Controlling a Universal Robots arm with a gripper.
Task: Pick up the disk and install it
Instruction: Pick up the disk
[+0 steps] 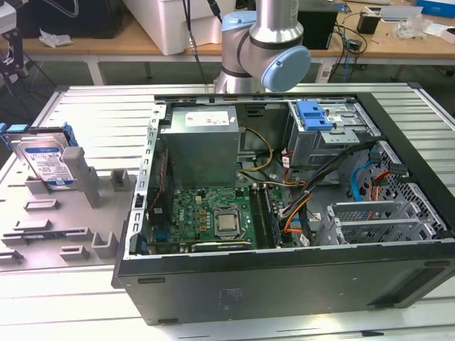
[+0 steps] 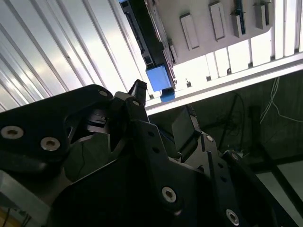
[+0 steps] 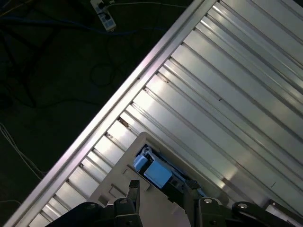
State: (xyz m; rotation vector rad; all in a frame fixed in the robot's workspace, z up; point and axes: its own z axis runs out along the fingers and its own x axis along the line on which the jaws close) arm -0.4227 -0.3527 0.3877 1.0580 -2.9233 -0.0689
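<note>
The end effector [image 3: 162, 185] hangs open and empty, facing the disk [image 1: 45, 161] propped at the exterior view's left.

Found no legible text or number anywhere. Saw a white-and-blue label [image 1: 48, 160] on the disk [image 1: 32, 153], propped in the grey fixture [image 1: 84, 177] at the exterior view's left, but could not make out its print. Noticed also a white sticker [image 1: 201, 116] on the grey power supply box [image 1: 202, 149] inside the open computer case [image 1: 284, 284], equally too small to read.
</note>
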